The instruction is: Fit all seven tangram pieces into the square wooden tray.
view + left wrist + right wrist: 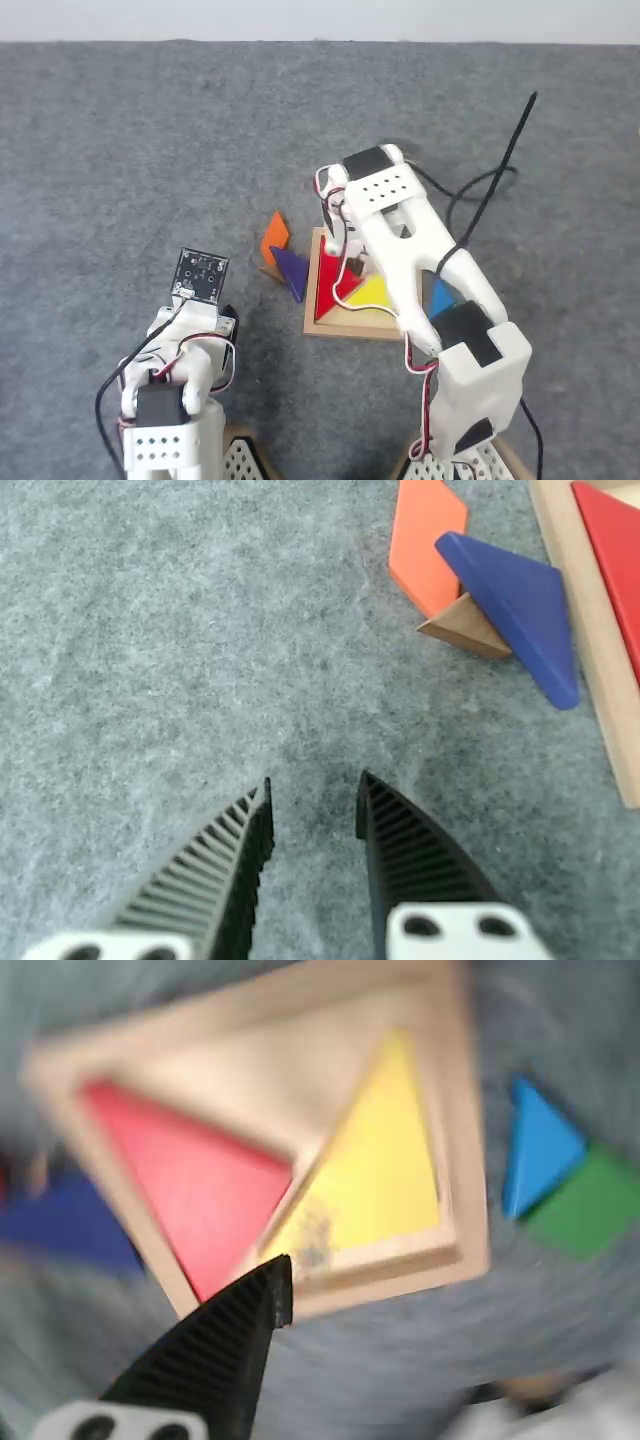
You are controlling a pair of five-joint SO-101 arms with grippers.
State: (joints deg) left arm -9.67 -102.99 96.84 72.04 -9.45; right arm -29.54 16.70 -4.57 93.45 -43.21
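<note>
Orange piece [425,540] well beyond left hand [315,780]

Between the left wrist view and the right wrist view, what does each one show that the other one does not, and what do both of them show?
Left wrist view, not the right wrist view: the orange piece lying on the carpet, and the open left gripper over the carpet. Right wrist view, not the left wrist view: the yellow triangle in the tray, and the light blue triangle and green piece side by side outside it. Both: the wooden tray, the red triangle inside it, and the dark blue triangle beside the tray.
</note>
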